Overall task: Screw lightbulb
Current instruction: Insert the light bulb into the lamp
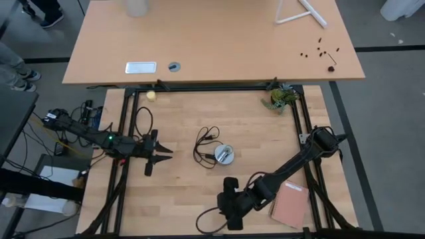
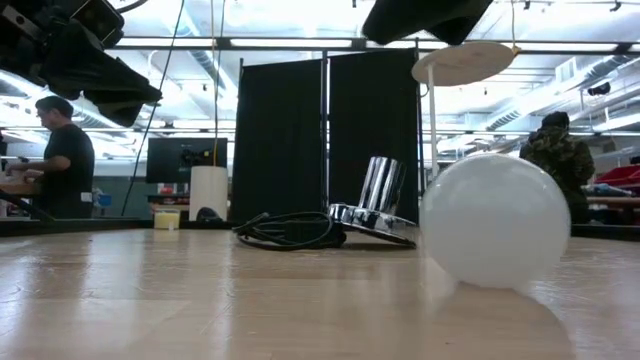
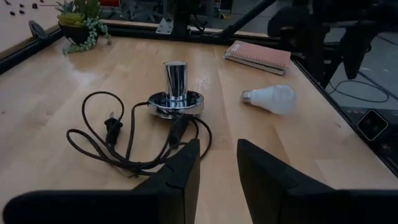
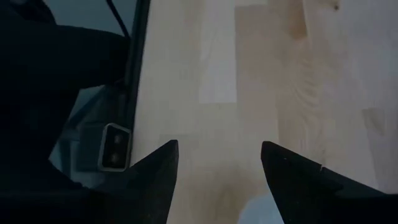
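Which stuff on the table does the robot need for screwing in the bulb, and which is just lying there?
Needed:
- lightbulb, lying on its side
- silver socket with black cord
- right hand, open above the bulb
- left hand, open

Just lying about:
- pink notebook
- potted plant

A light wooden bench (image 1: 199, 192) in a black frame was observed, with a second tan table (image 1: 219, 46) set behind it on grey floor (image 1: 392, 133). Two black partition panels (image 2: 325, 140) were seen beyond the bench, under a ceiling lit by bright strip lights (image 2: 270, 42). A monitor (image 2: 185, 158) was noted beside them. Persons were recorded standing at far left (image 2: 65, 160) and far right (image 2: 555, 150).
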